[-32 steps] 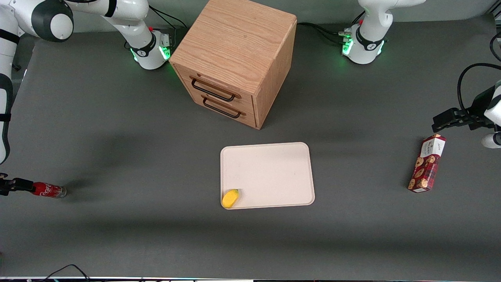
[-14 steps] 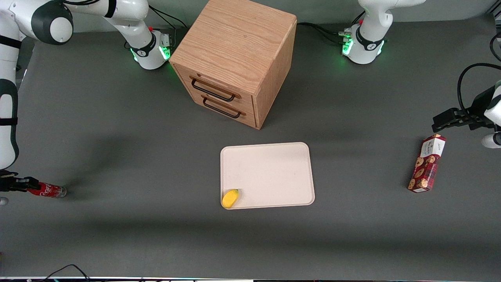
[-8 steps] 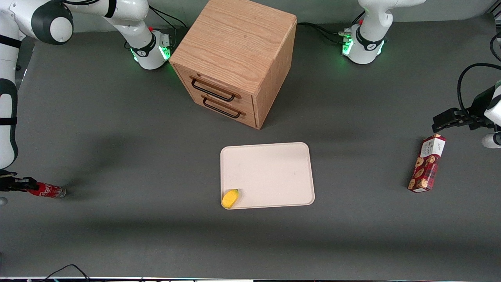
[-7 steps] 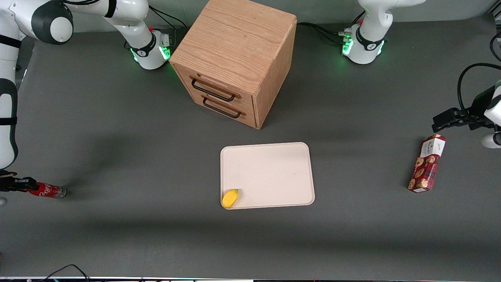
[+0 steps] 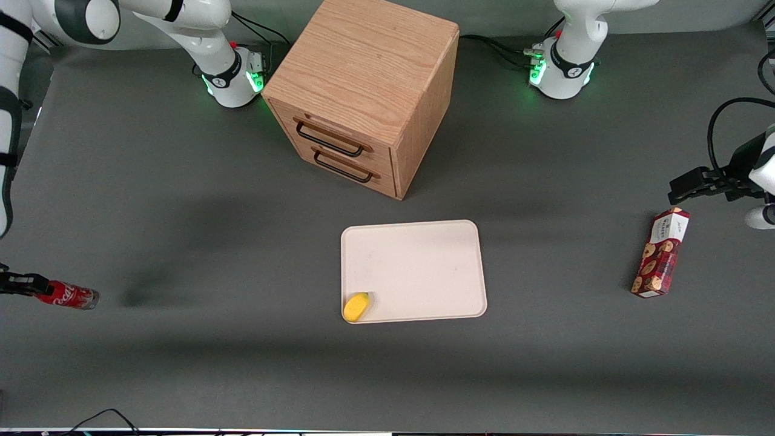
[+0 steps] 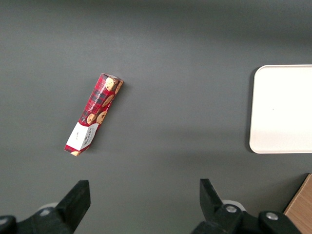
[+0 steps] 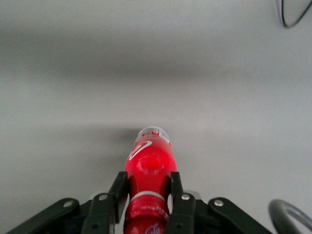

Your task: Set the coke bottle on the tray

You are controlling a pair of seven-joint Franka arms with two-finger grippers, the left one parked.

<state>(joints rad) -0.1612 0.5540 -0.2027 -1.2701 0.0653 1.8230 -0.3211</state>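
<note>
Item, coke bottle (image 5: 68,295): held at the working arm's end of the table, well apart from the tray (image 5: 418,266) and about as near the front camera as the tray's nearer rim. Gripper (image 5: 25,284): fingers (image 7: 118,195) pressed against the bottle's neck end from either side, pinching it just under the cap. Attitude: long axis close to upright, in line with the gripper; clear base pointing down at the table, cap end hidden in the gripper. A shadow on the table lies apart from the bottle, so it appears lifted clear of the surface. Step in hand, by my judgement: grasp made, carry to the tray about to start. Next move calls for a long sideways carry toward the tray, then a lowering onto bare tray surface, keeping off the small yellow object (image 5: 356,306) lying in the tray corner nearest the bottle. Also present: wooden drawer cabinet (image 5: 363,91), farther from the camera than the tray; red cookie box (image 5: 660,253), toward the parked arm's end.
</note>
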